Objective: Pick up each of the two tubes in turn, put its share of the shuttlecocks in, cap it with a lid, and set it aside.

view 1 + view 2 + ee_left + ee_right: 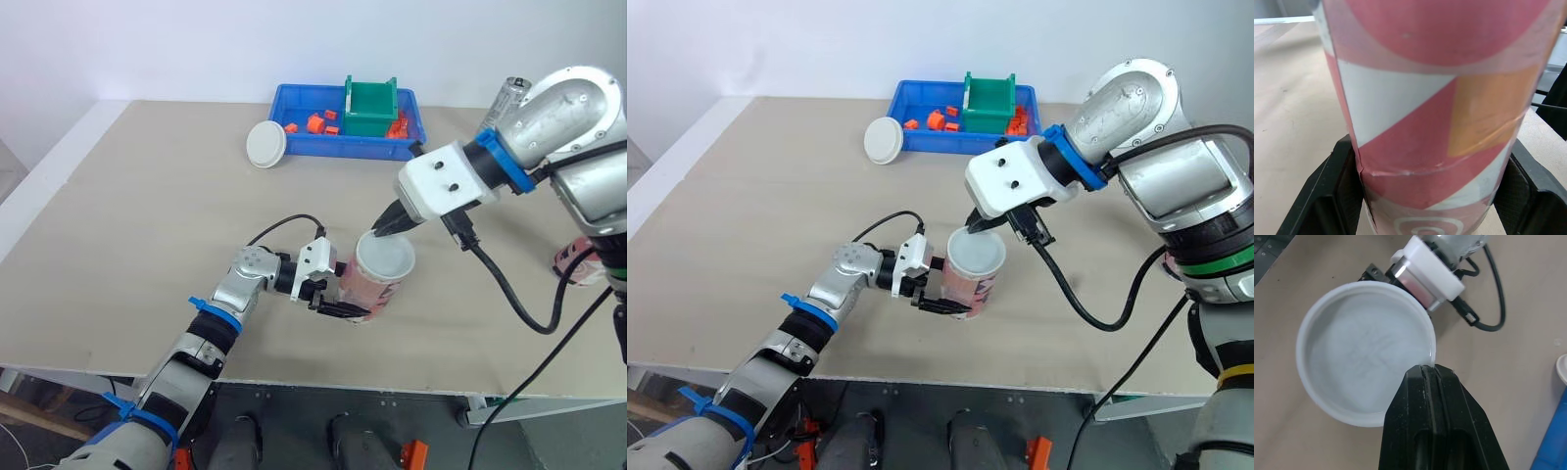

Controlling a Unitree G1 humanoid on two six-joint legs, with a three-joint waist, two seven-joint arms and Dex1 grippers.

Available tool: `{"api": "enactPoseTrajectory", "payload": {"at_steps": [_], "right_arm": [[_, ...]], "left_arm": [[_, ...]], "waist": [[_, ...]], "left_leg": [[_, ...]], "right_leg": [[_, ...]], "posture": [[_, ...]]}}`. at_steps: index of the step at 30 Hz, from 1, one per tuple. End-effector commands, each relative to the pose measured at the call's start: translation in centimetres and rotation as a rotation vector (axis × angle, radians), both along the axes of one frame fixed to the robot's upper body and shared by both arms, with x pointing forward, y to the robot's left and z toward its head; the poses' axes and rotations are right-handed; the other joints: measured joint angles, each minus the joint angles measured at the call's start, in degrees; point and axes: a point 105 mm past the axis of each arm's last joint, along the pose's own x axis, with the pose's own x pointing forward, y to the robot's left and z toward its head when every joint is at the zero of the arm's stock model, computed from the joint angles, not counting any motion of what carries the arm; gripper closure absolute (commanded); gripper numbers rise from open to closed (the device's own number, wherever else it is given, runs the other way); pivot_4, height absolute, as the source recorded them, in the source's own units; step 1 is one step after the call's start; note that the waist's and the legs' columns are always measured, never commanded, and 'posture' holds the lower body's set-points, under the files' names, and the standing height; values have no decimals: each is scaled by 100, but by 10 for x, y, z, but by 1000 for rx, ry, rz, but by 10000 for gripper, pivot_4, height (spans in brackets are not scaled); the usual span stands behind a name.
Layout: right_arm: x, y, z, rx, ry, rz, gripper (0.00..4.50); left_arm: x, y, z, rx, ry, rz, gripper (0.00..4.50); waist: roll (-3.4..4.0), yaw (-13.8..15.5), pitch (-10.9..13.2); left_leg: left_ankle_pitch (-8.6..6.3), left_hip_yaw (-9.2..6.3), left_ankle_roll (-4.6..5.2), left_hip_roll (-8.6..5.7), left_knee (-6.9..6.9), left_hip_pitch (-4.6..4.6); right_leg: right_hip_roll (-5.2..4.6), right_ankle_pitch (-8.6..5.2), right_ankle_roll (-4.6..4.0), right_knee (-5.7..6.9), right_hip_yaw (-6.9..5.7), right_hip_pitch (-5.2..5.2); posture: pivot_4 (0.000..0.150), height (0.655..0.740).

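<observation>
A pink, white and orange patterned tube (370, 292) stands upright near the table's front middle, and my left gripper (343, 290) is shut around its side. In the left wrist view the tube (1435, 112) sits between both black pads (1327, 196). A white lid (385, 257) sits on the tube's mouth. My right gripper (380, 232) comes down from the right with its fingers shut together, and their tips (1422, 374) touch the lid (1361, 357) at its rim. What is inside the tube is hidden.
A second white lid (265, 144) lies by the left end of a blue bin (343, 152) at the back, which holds orange parts and a green box (370, 110). A pink and white object (576, 262) lies at the right edge, behind my right arm.
</observation>
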Motion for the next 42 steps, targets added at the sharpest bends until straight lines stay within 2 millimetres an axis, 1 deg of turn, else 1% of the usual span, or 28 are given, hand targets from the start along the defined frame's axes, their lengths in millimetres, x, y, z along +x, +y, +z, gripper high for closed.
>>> {"api": "enactPoseTrajectory", "payload": {"at_steps": [1, 3, 4, 5, 6, 7, 8, 9, 10, 12, 13, 15, 16, 18, 20, 21, 23, 24, 25, 26, 27, 28, 29, 30, 31, 36, 40, 42], "right_arm": [[-5, 1, -13, -66, 11, 60, 44104], [-4, 3, -14, -63, -1, 73, 44104], [-2, 4, -14, -56, -11, 77, 38105], [-2, 5, -14, -54, -17, 82, 35562], [-1, 5, -14, -52, -22, 84, 29697], [1, 6, -14, -45, -34, 78, 25852], [2, 5, -13, -43, -40, 75, 20934], [2, 5, -13, -40, -46, 72, 18014], [4, 7, -13, -23, -49, 61, 12075], [6, 7, -17, -21, -43, 47, 3556], [7, 7, -19, -19, -38, 42, 262], [8, 8, -18, 16, -20, 25, 262], [9, 9, -11, 57, -12, 17, 262], [13, 10, 14, 169, 1, -20, 262], [10, 6, 35, 247, 44, -39, 262], [7, 2, 42, 269, 62, -43, 2621], [3, -1, 48, 283, 81, -45, 8368], [0, -3, 49, 293, 106, -47, 13547], [-3, -6, 46, 289, 130, -42, 16982], [-6, -7, 44, 290, 154, -41, 22713], [-9, -8, 41, 288, 179, -38, 27345], [-10, -7, 39, 284, 192, -34, 33630], [-11, -7, 37, 282, 201, -32, 36490], [-12, -6, 35, 279, 211, -29, 41573], [-13, -6, 33, 276, 218, -25, 44115], [-14, -2, 23, 253, 246, -17, 44115], [3, 5, -7, 147, 194, -54, 44115], [5, 7, -19, 116, 200, -44, 44115]], "left_arm": [[1, 8, -14, 54, 39, 23, 12280], [2, 8, -14, 52, 39, 26, 12280], [2, 8, -13, 51, 39, 28, 12280], [3, 8, -13, 50, 39, 31, 12280], [3, 8, -13, 49, 40, 33, 12280], [3, 8, -12, 49, 41, 34, 12280], [3, 9, -12, 49, 42, 35, 12280], [3, 9, -12, 49, 42, 36, 12280], [3, 9, -12, 49, 43, 36, 12280], [3, 9, -12, 49, 45, 35, 12280], [3, 8, -12, 48, 45, 35, 12280], [3, 8, -12, 47, 45, 35, 12280], [3, 8, -12, 46, 45, 35, 12280], [3, 8, -12, 45, 46, 34, 12280], [3, 7, -12, 45, 47, 33, 12280], [3, 7, -12, 46, 47, 32, 12280], [2, 8, -12, 47, 47, 31, 12280], [3, 8, -12, 47, 48, 31, 12280], [3, 8, -12, 47, 48, 30, 12280], [2, 8, -12, 47, 48, 30, 12280], [2, 8, -13, 48, 48, 29, 12280], [2, 8, -13, 50, 48, 29, 12280], [2, 8, -13, 50, 48, 28, 12280], [2, 8, -13, 51, 48, 28, 12280], [3, 9, -12, 51, 48, 28, 12280], [3, 9, -12, 53, 48, 31, 12280], [3, 10, -12, 58, 50, 26, 12280], [3, 10, -12, 59, 49, 25, 12280]], "waist": [[-1, 1, -1], [-1, 1, -1], [-1, 1, -1], [-1, 1, -1], [-1, 1, -1], [-1, 1, -1], [-2, 1, -1], [-2, 1, -1], [-1, 1, -2], [-4, 1, -4], [-5, 1, -5], [-14, 1, -12], [-18, 1, -14], [-17, -7, -14], [-14, -5, -9], [-13, -2, -8], [-13, 2, -7], [-13, 2, -8], [-14, 2, -8], [-15, 2, -8], [-15, 2, -8], [-15, 2, -8], [-14, -2, -8], [-13, -5, -8], [-13, -5, -7], [-13, -4, -7], [-12, -5, -7], [-13, -1, -7]], "left_leg": [[0, 0, 0, 0, 0, 1], [0, -1, 0, 1, 0, 3], [0, -1, 0, 1, 1, 3], [0, -2, 0, 1, 2, 4], [0, -2, 0, 1, 2, 4], [0, -2, 0, 1, 3, 4], [0, -2, 0, 1, 3, 5], [0, -2, 0, 1, 3, 6], [0, -2, 0, 2, 3, 7], [0, -2, 0, 2, 4, 8], [0, -3, 0, 2, 4, 10], [0, -3, 0, 2, 4, 11], [0, -3, 0, 3, 3, 11], [0, -3, 0, 3, 4, 12], [3, -2, 1, 4, 7, 12], [5, -2, 2, 4, 7, 8], [6, -2, 3, 4, 5, 4], [5, -3, 2, 3, 5, 2], [2, -3, 0, 3, 4, 2], [0, -3, 0, 3, 3, 2], [-1, -4, 1, 3, 2, 1], [-2, -4, 1, 2, 1, 1], [-2, -4, 1, 2, 1, 1], [-2, -3, 1, 2, 1, 3], [-2, -3, 1, 2, 2, 4], [0, -2, 2, 2, 7, 3], [0, -2, 2, 4, 6, 4], [0, -2, 2, 5, 6, 3]], "right_leg": [[0, 0, 0, 0, -1, 1], [0, 0, 0, 0, -2, 3], [0, 0, 0, 0, -3, 3], [0, 1, -1, 0, -4, 4], [0, 2, -1, 0, -3, 4], [0, 2, -1, 1, -3, 5], [0, 2, -1, 1, -3, 5], [1, 2, -1, 1, -4, 7], [1, 2, -1, 1, -5, 8], [1, 2, -2, 1, -5, 9], [1, 2, -2, 1, -6, 11], [1, 2, -2, 1, -6, 12], [1, 2, -3, 1, -6, 12], [1, 5, -5, 2, -6, 13], [2, 14, -6, 2, -6, 9], [1, 15, -5, 5, -6, 6], [1, 15, -5, 4, -6, 2], [1, 11, -6, 4, -6, 2], [1, 7, -7, 2, -5, 3], [1, 4, -10, 2, -5, 4], [1, 3, -11, 2, -5, 4], [1, 2, -10, 2, -5, 4], [1, 1, -8, 2, -5, 4], [1, 1, -7, 2, -4, 3], [1, 2, -7, 3, -4, 3], [0, 7, -3, 3, -5, 3], [2, 7, -4, 3, -6, 2], [3, 7, -4, 5, -7, 0]], "posture": [[1500, 7367], [1500, 7367], [1500, 7367], [1500, 7367], [1500, 7367], [1500, 7367], [1500, 7367], [1500, 7367], [1500, 7367], [1500, 7367], [1500, 7367], [1500, 7367], [1500, 7367], [1500, 7367], [1500, 7367], [1500, 7367], [1500, 7367], [1500, 7367], [1500, 7367], [1500, 7367], [1500, 7367], [1500, 7367], [1500, 7367], [1500, 7367], [1500, 7367], [1500, 7367], [1500, 7367], [1500, 7367]]}}
